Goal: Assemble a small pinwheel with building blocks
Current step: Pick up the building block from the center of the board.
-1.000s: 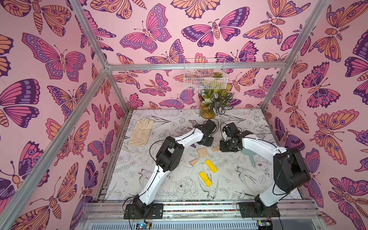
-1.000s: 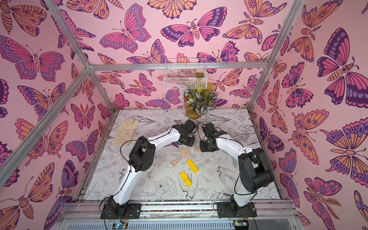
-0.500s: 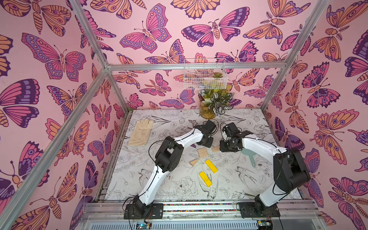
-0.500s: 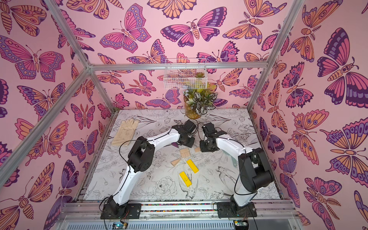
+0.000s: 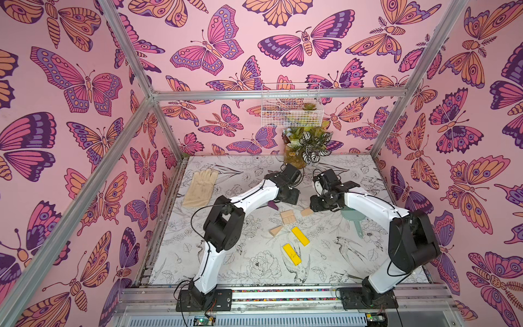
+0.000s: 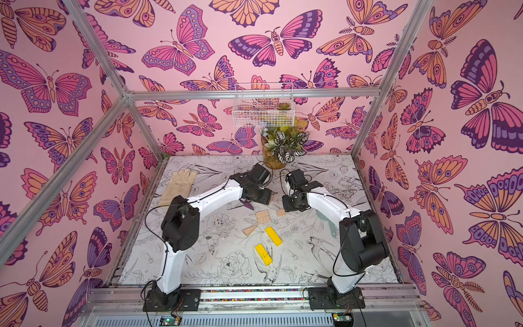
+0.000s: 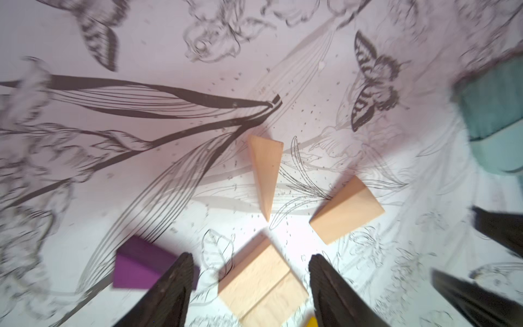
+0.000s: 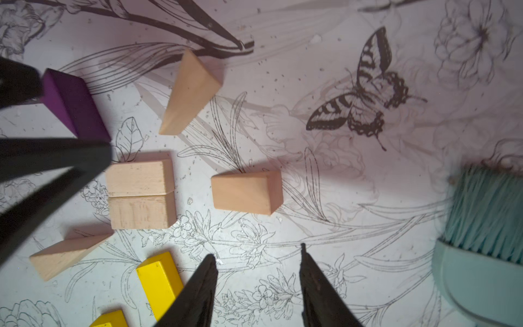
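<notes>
left gripper [image 7: 250,256]: fingers spread, empty, over the square hub of 2 pale beige wooden rectangles [image 8: 140,194] | right gripper [image 8: 257,252]: fingers spread, empty, near a beige wooden wedge [image 8: 246,192] | dark purple wooden wedge [image 8: 73,104]: just beside a left finger, apart from the hub | 2 flat yellow wooden bars [image 5: 300,235]: loose on the floral-print table [image 5: 339,254], near the hub

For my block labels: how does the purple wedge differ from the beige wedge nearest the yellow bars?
The purple wedge is dark; the beige wedge is pale wood. The purple wedge lies close by the left gripper; the beige wedge lies farther from it, beside a yellow bar. Both are wedges lying loose on the table.
</notes>
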Controlling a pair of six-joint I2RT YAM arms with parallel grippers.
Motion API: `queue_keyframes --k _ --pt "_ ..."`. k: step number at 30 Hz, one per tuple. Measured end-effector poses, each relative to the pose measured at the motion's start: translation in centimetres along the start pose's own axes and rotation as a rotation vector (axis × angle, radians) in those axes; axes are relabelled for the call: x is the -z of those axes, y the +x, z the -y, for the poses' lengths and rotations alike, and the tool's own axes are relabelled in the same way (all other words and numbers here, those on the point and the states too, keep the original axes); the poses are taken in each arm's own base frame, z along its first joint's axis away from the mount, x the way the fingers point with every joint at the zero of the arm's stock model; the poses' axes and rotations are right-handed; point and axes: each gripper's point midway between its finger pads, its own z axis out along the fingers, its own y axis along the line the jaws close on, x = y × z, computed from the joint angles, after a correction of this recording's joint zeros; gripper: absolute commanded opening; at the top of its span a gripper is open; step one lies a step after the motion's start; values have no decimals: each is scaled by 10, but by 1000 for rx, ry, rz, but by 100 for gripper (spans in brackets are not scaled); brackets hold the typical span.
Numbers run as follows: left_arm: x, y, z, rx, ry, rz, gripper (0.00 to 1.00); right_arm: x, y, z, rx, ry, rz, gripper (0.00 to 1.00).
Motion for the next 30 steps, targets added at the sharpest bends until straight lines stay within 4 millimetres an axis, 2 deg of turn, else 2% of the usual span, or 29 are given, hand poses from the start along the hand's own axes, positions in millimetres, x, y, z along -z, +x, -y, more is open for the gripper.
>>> queue_keyframes --k 5,9,15,18,24,30 --pt "54 -13 -20 42 13 103 71 -12 -10 1 212 30 -9 63" --pt "77 3 -44 75 3 120 72 -23 -3 -5 442 38 -44 67" --pt "92 52 -88 138 -29 80 74 -26 0 -13 717 0 -52 70" --pt "98 70 -101 157 -38 69 74 -32 5 -13 816 -12 -75 70" --pt "100 88 -105 163 -23 66 74 -59 19 -3 900 -3 -180 70" --pt "97 90 -101 166 7 68 75 -65 18 4 913 37 -180 68"
